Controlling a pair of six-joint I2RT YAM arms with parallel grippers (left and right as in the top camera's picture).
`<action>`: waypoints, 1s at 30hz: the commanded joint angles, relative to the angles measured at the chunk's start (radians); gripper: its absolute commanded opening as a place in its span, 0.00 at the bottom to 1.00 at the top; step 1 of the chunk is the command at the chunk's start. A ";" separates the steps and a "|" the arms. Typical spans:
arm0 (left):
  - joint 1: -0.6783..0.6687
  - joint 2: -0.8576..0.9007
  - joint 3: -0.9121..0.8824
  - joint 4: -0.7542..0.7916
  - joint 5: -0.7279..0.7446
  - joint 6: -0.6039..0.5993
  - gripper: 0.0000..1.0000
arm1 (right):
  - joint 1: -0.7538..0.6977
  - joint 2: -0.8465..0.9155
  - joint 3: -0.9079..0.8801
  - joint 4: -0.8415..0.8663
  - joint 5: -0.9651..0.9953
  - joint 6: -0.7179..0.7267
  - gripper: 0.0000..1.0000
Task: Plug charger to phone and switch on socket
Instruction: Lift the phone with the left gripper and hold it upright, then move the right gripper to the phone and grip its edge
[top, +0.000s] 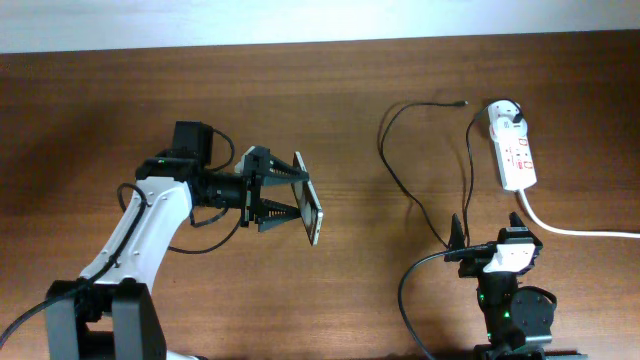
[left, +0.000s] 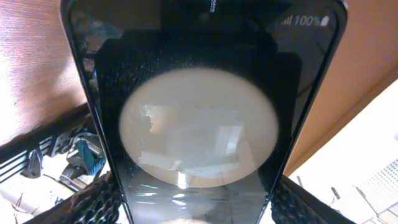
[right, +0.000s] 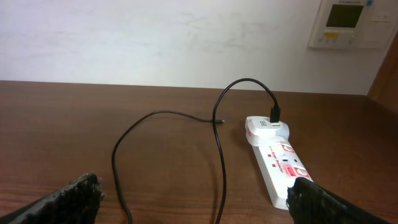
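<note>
My left gripper (top: 290, 203) is shut on the phone (top: 311, 207), held on edge above the table's left-middle. In the left wrist view the phone's black screen (left: 199, 93) fills the frame, with a large white round blob and "100%" at top right. The charger's thin black cable (top: 400, 180) loops across the table, its plug tip (top: 462, 103) lying free near the socket (top: 516, 150). The white adapter (right: 266, 129) sits plugged into the socket's far end (right: 280, 165). My right gripper (top: 490, 235) is open and empty, near the table's front, below the socket.
The socket's thick white cord (top: 580, 231) runs off to the right edge. A wall control panel (right: 345, 23) hangs at the back right in the right wrist view. The brown wooden table (top: 330, 100) spreads around everything.
</note>
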 joint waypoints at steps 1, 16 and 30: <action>0.002 0.000 0.003 0.003 0.060 0.020 0.59 | 0.010 -0.007 -0.005 -0.008 -0.005 -0.003 0.99; 0.000 0.000 0.003 0.002 -0.230 0.116 0.58 | 0.010 -0.007 -0.005 -0.008 -0.005 -0.003 0.98; -0.112 0.000 0.003 0.078 -0.593 -0.010 0.57 | 0.010 -0.007 -0.005 0.046 -0.799 1.002 0.98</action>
